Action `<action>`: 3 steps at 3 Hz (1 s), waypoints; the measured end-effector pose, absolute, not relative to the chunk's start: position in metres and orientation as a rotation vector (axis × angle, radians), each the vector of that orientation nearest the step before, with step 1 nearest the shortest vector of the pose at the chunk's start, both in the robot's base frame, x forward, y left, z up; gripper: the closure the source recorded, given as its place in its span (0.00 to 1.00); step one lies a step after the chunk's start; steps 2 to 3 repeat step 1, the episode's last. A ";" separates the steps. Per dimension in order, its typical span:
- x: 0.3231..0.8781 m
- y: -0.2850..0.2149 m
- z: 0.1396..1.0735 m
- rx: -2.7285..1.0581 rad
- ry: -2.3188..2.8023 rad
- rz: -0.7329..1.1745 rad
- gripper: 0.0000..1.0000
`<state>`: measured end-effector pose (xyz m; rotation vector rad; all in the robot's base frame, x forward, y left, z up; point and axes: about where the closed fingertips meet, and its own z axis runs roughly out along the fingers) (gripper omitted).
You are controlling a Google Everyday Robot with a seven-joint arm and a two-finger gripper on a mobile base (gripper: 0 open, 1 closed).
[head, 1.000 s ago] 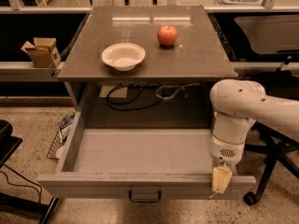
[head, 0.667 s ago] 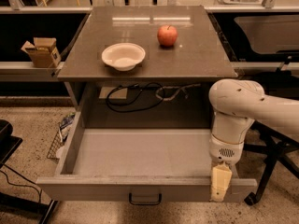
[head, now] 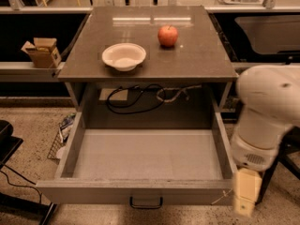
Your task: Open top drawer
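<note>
The top drawer (head: 93, 191) is a wide grey drawer pulled far out from under the table, its inside bare. Its flat front carries a small black bar handle (head: 146, 203) at the middle and a pale string-like mark (head: 220, 198) near the right end. My gripper (head: 245, 197) hangs at the lower right, just off the drawer's right front corner, below the white arm (head: 267, 111). It shows as a cream block beside the drawer front, to the right of the handle and apart from it.
The grey table top (head: 201, 55) holds a white bowl (head: 123, 56) and a red apple (head: 168, 35). Black and pale cables (head: 140, 97) hang behind the drawer. A cardboard box (head: 41, 51) sits on a shelf at the left. A black chair base (head: 9, 144) stands at lower left.
The drawer has come a little further out. My gripper and arm have shifted right and up, off the drawer's front right corner.
</note>
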<state>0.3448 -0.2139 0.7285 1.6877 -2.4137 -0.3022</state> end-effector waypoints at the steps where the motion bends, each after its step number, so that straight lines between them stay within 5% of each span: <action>1: 0.315 -0.240 0.786 1.739 -2.557 -0.170 0.00; 3: 0.315 -0.240 0.786 1.739 -2.557 -0.170 0.00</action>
